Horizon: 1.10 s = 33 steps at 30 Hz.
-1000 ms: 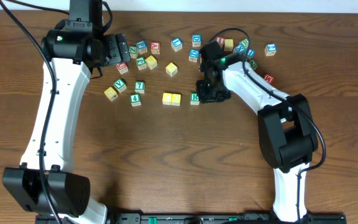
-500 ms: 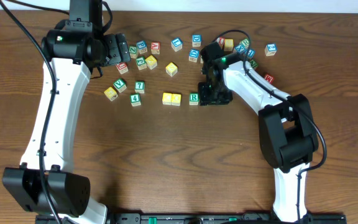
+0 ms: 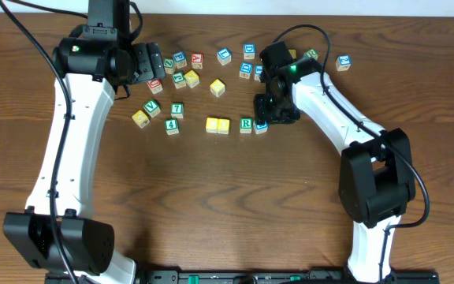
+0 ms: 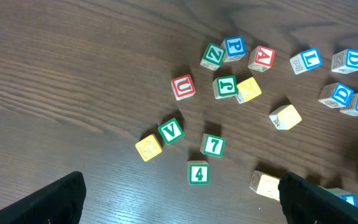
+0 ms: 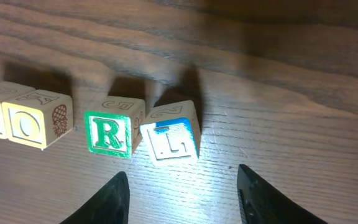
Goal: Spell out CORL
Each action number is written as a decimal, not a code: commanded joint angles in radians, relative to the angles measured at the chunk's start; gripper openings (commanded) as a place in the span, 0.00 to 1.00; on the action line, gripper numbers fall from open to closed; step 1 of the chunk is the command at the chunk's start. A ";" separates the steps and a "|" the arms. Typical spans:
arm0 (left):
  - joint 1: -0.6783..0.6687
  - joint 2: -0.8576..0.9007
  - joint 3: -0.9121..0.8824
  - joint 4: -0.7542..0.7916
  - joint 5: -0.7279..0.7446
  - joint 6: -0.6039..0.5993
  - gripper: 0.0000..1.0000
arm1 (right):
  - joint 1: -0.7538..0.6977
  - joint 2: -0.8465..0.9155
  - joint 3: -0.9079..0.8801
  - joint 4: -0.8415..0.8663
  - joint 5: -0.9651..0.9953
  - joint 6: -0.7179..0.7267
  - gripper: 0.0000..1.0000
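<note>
The L cube (image 5: 173, 138) sits on the table (image 5: 291, 93) just beside the R cube (image 5: 109, 133), at its 3 o'clock, slightly skewed. The right pincer (image 5: 182, 190), parted and empty, has it just beneath its fingers. The left pincer (image 4: 182, 196), wide, hangs well apart.

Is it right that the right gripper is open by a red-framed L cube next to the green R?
No: the L cube has a blue frame, not red; the right wrist view shows it. Otherwise yes: the right gripper is open by it, and the green R cube is its neighbour.
</note>
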 commanded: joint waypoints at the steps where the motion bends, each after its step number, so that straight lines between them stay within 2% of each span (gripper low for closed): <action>1: 0.003 -0.002 0.010 -0.003 -0.013 -0.006 0.98 | -0.032 -0.017 0.013 -0.019 0.037 0.030 0.49; 9: 0.003 -0.002 0.010 -0.026 -0.004 -0.006 0.98 | -0.091 -0.016 0.013 -0.042 0.069 0.043 0.46; 12: 0.002 0.005 0.010 -0.050 0.056 -0.006 0.99 | -0.101 -0.016 0.012 -0.043 0.069 0.043 0.46; 13: 0.002 0.009 0.007 -0.056 0.082 -0.006 0.90 | -0.102 -0.016 0.011 -0.043 0.069 0.043 0.47; 14: 0.002 0.014 0.001 -0.061 0.106 -0.007 0.68 | -0.102 -0.016 0.010 -0.042 0.069 0.043 0.46; 16: -0.003 0.028 -0.022 -0.062 0.144 -0.011 0.46 | -0.101 -0.015 0.001 -0.029 0.069 0.043 0.46; 17: -0.006 0.038 -0.039 -0.061 0.145 -0.021 0.28 | -0.101 -0.015 -0.008 -0.019 0.069 0.047 0.46; 19: -0.015 0.058 -0.074 -0.054 0.146 -0.044 0.10 | -0.101 -0.015 -0.026 -0.002 0.069 0.058 0.45; 26: -0.061 0.135 -0.167 -0.019 0.153 -0.047 0.08 | -0.102 -0.015 -0.118 0.090 0.032 0.077 0.30; 33: -0.090 0.174 -0.236 0.066 0.208 -0.048 0.07 | -0.102 -0.015 -0.214 0.211 -0.029 0.085 0.25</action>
